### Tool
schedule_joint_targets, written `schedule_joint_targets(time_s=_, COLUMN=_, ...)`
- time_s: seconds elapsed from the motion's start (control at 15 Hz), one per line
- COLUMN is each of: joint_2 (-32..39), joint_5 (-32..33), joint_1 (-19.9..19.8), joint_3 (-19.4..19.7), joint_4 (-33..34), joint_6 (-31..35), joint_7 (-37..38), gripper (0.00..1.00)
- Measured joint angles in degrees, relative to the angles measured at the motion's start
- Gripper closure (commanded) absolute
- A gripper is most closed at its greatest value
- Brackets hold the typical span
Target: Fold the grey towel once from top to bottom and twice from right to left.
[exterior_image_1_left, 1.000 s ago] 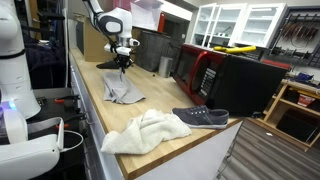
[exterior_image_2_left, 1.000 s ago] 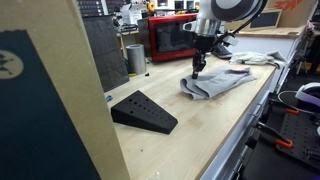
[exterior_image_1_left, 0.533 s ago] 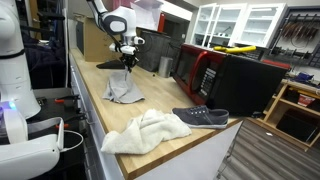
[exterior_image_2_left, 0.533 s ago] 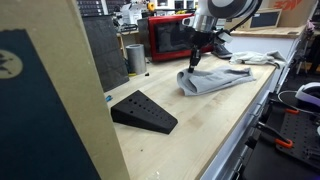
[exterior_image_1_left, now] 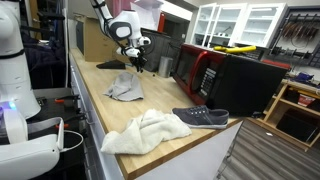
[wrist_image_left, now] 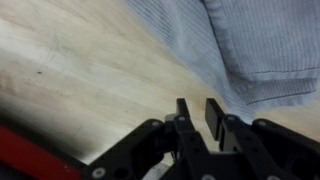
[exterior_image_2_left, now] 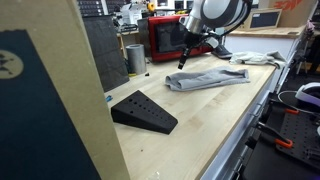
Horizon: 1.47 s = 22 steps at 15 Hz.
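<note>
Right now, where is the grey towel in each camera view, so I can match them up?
In an exterior view: the towel lies left of centre on the counter, below the hand.
In an exterior view: the towel lies right of centre, to the right of the hand.
Wrist view: the towel fills the upper right, above the hand.
Shared landmark: the hand, empty, beside the towel's edge.

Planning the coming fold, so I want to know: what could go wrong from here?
The grey towel lies rumpled with uneven, layered edges, so a fold started from this shape may come out crooked. The tool hangs off the cloth's edge, over bare wood, with its jaws empty and only narrowly parted. A grasp like that might catch just one layer or miss the hem.
</note>
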State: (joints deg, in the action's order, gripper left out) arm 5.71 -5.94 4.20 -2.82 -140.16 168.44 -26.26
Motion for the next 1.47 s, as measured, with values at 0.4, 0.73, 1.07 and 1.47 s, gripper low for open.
schedule_joint_targets(time_s=0.4, joint_2=-4.4, joint_5=-4.5, joint_1=-4.0, joint_3=2.3, joint_4=-0.2, joint_6=1.5, joint_7=-0.3, gripper=0.01)
schedule_joint_targets(time_s=0.73, joint_2=-10.9, joint_5=-4.2, joint_1=-9.3, joint_3=8.2, joint_4=-1.2, joint_6=-6.9, joint_7=2.9, gripper=0.00)
schedule_joint_targets(time_s=1.07, joint_2=-11.1, joint_5=-4.0, joint_1=-11.6, joint_3=12.6, joint_4=-2.3, joint_6=-14.5, joint_7=8.1, gripper=0.00)
schedule_joint_targets(time_s=1.47, joint_2=-9.0, joint_5=-5.0, joint_1=-12.1, joint_3=13.2, joint_4=-2.4, joint_6=-18.5, joint_7=14.1, gripper=0.00)
